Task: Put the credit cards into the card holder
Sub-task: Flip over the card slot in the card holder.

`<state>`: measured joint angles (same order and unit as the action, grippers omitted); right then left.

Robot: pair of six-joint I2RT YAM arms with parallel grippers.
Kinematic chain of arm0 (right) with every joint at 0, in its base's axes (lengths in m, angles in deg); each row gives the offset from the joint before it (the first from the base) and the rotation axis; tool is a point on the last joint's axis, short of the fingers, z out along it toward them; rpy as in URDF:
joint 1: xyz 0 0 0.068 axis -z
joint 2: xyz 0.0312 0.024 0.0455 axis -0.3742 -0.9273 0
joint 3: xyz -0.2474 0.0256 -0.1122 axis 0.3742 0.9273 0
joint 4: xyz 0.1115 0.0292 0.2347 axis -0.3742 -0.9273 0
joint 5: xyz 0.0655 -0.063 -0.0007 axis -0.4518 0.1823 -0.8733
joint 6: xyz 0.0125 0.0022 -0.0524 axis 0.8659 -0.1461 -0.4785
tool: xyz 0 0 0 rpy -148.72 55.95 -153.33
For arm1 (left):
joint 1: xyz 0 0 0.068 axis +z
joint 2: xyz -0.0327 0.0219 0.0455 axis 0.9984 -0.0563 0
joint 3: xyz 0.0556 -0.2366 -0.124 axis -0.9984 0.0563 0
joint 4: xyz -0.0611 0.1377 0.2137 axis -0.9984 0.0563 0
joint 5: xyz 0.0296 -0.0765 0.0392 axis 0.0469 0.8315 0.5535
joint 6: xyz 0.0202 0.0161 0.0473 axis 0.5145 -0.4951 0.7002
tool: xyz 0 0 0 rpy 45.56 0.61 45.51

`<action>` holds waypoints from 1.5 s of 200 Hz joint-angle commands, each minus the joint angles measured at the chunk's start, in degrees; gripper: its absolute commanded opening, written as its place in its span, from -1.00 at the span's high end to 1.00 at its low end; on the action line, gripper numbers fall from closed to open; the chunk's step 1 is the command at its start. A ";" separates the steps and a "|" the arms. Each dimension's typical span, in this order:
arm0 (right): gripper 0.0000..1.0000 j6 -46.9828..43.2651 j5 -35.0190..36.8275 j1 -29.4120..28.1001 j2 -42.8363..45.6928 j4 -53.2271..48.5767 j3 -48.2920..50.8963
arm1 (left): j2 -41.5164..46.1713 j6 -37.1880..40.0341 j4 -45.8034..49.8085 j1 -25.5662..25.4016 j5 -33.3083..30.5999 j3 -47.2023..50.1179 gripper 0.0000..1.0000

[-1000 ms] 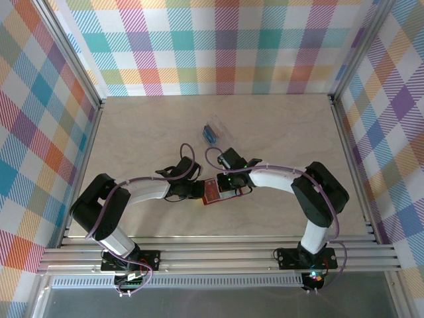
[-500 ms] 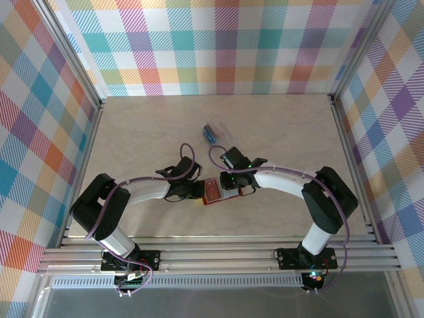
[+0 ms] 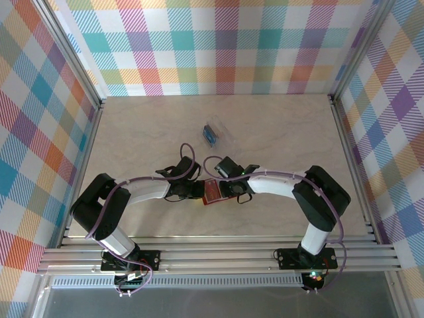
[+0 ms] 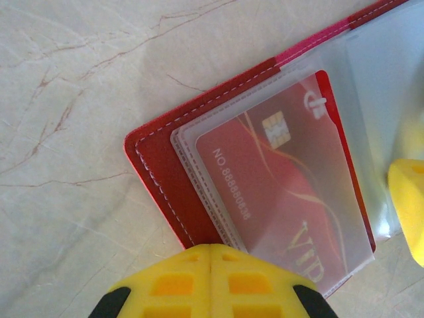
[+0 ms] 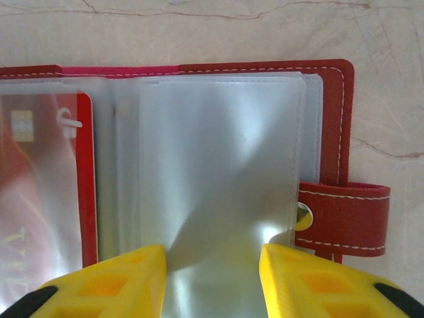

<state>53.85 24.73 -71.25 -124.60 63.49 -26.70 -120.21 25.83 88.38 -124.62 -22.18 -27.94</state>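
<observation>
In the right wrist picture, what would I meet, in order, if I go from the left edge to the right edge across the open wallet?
red credit card behind a frosted sleeve → empty clear sleeves → metal snap → red snap tab

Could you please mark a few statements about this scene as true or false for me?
1. A red card sits tucked inside the card holder. True.
2. The card holder is folded shut. False: it lies open.
3. The right gripper is open. True.
4. The blue card is inside the card holder. False: it lies apart, farther back.
5. The left gripper is wide open. False: it is shut.
</observation>
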 commanded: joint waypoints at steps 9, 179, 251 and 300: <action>0.32 1.80 -0.38 -0.84 -3.83 -1.00 -0.07 | -2.00 1.07 2.39 -0.56 -2.27 -0.07 1.00; 0.85 -2.21 -2.52 -5.48 -1.52 -1.48 -7.61 | -4.20 0.65 1.38 -0.56 -0.81 -0.44 1.00; 0.38 -0.35 -12.51 -4.88 -1.20 3.54 -4.44 | -3.72 0.22 1.20 -0.56 -0.50 -0.14 1.00; 0.24 0.66 -23.61 -3.00 -0.42 9.60 -1.28 | -1.66 -0.70 0.65 -0.01 -0.09 0.71 1.00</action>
<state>53.54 8.87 -74.77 -125.48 68.11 -29.01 -121.26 25.74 88.29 -124.62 -21.74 -28.86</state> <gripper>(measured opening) 0.380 0.051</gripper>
